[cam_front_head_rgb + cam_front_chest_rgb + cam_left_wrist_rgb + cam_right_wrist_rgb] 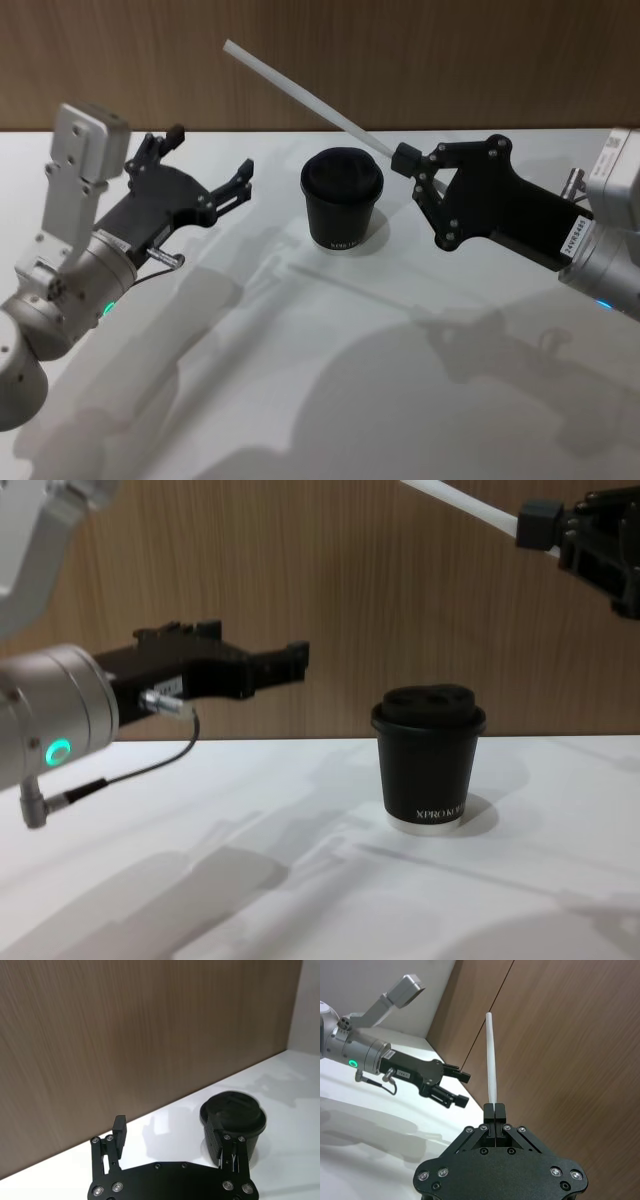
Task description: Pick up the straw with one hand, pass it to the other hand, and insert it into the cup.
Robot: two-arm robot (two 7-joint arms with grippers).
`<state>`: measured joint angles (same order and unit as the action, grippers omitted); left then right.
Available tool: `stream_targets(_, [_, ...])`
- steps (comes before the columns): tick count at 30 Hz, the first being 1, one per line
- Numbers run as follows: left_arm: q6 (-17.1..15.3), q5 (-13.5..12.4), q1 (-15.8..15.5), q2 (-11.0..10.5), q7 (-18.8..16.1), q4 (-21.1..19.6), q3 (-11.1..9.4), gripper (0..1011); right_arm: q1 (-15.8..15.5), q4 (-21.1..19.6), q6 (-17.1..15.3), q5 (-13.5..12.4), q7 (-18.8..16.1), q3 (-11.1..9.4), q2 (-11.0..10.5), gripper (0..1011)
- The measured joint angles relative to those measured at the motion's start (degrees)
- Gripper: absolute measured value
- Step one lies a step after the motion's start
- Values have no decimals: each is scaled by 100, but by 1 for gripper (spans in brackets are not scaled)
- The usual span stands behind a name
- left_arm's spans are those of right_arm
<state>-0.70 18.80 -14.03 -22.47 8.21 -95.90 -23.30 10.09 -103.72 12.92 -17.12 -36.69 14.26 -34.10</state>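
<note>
The right gripper pinches the straw by its end, aimed upper left; the left gripper, fingers spread, probably awaits handover.

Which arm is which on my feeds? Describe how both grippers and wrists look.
The left gripper is black with flat linkage fingers on a silver cylindrical wrist with a green ring light, a thin black cable and a silver bracket. The right gripper is black too, with silver screws, and carries a white printed label by its silver wrist.
</note>
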Motion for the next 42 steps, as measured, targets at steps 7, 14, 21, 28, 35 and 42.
stream_targets(7, [-98,643,-24,5,520,-179,201,1002,3,-7,-5,-9,4,9,3,9])
stream_targets(14, [-214,1190,-62,-46,1036,-299,328,1003,6,-11,-9,-14,6,13,7,10])
stream_targets(21, [-344,1711,-116,-148,1569,-381,410,1003,9,-15,-14,-18,6,17,7,9])
stream_targets(28, [-461,2165,-175,-267,2102,-413,450,1003,9,-15,-15,-18,6,17,7,10])
stream_targets(35, [-582,2581,-246,-383,2634,-392,460,1003,9,-15,-14,-18,6,17,7,10])
stream_targets(42, [-693,3085,-330,-452,3284,-264,457,1002,9,-15,-14,-18,6,16,7,10])
